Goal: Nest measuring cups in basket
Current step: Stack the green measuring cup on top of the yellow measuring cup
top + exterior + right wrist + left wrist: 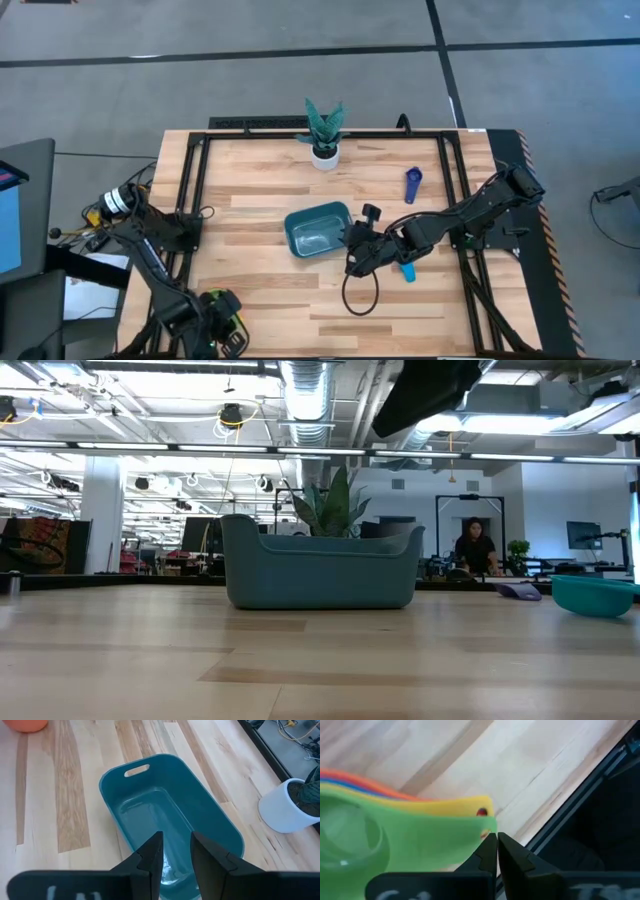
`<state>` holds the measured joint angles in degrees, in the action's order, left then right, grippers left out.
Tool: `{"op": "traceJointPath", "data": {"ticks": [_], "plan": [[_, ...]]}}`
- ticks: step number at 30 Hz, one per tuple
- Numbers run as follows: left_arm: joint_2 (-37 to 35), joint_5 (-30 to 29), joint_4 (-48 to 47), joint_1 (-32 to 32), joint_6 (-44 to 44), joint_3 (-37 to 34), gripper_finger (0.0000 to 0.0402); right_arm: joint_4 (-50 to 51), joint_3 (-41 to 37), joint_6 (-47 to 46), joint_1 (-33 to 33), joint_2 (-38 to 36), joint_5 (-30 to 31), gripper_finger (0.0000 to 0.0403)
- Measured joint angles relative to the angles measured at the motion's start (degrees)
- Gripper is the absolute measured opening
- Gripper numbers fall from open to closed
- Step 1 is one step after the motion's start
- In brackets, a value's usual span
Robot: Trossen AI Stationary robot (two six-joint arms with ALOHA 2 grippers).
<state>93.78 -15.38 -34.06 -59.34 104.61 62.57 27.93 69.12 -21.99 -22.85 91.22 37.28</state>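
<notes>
Two end effectors: the left end effector (497,851) pinches the green cup (395,840); the right end effector (176,851) hangs part-open, empty, over the basket (220,827).

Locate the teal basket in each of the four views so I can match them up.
High view: the basket sits mid-table, just left of the right gripper.
Low view: the basket is at centre, its long side facing the camera.
Left wrist view: not in it.
Right wrist view: the basket fills the centre, empty.
Shared landmark: the potted plant behind the basket shows in all three.
</notes>
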Motion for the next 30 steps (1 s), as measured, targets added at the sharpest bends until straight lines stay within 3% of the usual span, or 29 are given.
{"op": "traceJointPath", "data": {"ticks": [7,12,15,23,30], "plan": [[-1.06,-0.94,-0.45,1.88,-4.06,0.04,0.0,-2.49,0.0,-0.01,0.25,0.02,0.1,0.012],[-2.01,-9.24,-7.88,3.98,-11.88,2.7,0.0,-8.03,-0.1,4.32,0.61,3.27,-3.19,0.0118],[-1.91,-10.67,-9.16,6.4,-18.52,2.75,0.0,-10.96,0.22,4.95,0.57,4.57,-5.09,0.0118],[0.11,2.33,-9.08,10.53,-25.32,1.01,0.0,-8.95,-0.02,4.61,0.0,4.13,-5.66,0.0118],[0.52,5.55,-8.91,9.89,-25.35,1.02,0.0,-9.33,0.02,5.37,-0.02,4.04,-5.15,0.0118]]}}
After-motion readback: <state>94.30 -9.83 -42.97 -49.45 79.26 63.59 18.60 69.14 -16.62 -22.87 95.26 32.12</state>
